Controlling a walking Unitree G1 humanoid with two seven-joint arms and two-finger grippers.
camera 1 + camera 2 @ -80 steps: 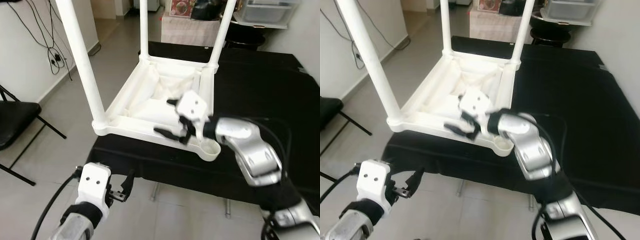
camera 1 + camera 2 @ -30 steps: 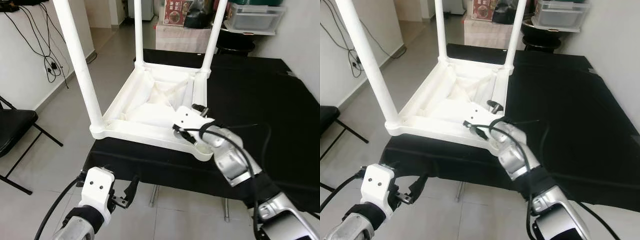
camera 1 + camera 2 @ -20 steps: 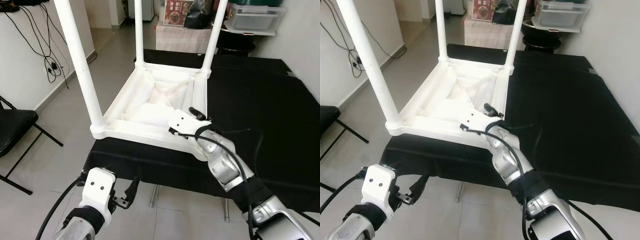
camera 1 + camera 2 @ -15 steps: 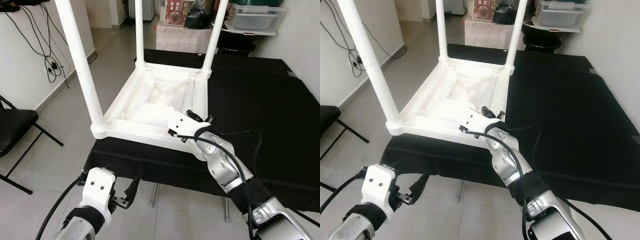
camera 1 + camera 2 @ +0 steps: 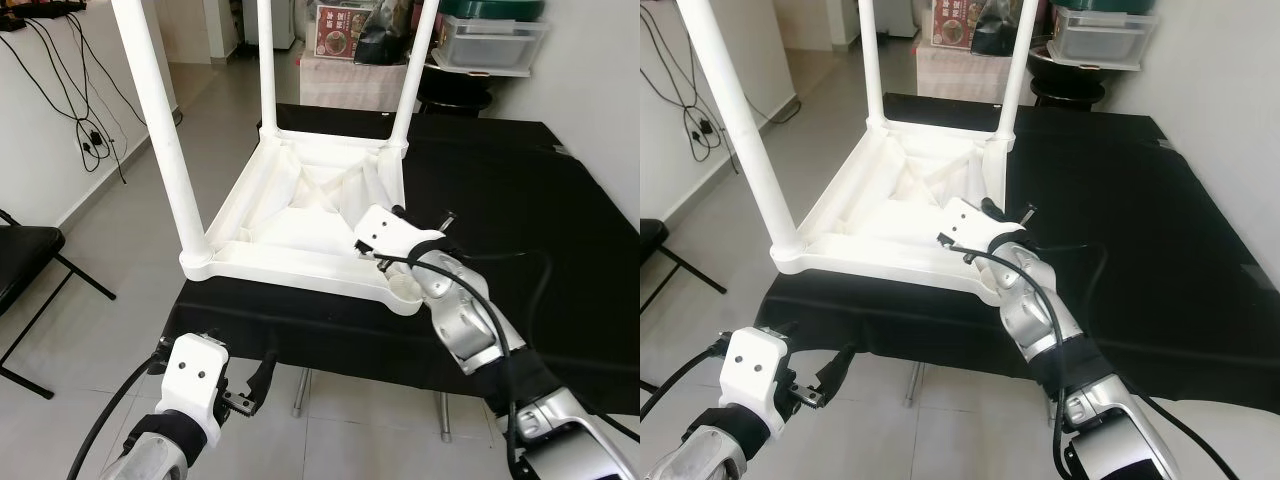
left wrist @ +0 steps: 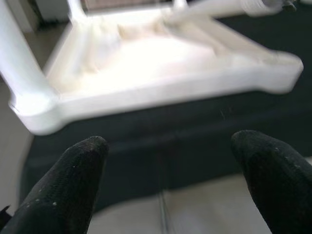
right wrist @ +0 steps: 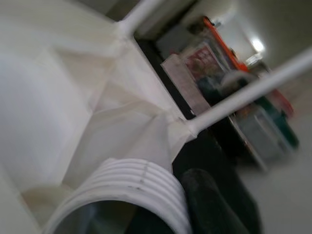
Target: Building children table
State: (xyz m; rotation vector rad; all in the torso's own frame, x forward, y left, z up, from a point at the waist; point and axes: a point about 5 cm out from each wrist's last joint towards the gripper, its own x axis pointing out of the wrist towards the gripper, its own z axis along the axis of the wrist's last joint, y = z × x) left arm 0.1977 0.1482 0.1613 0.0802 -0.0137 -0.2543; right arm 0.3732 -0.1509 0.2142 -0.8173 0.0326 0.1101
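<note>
White plastic children's table, turned upside down, lies on a tabletop draped in black cloth, with three white round legs standing upward. The right end effector is at the table's near right corner, just beside an empty threaded leg socket; in the right wrist view the ribbed white end of a loose table leg sits right beside one black finger. Whether its fingers are apart or closed cannot be told. The left end effector hangs just in front of the tabletop's front edge, over the tiled floor, its fingers spread wide, grasping nothing; the table lies ahead of it.
</note>
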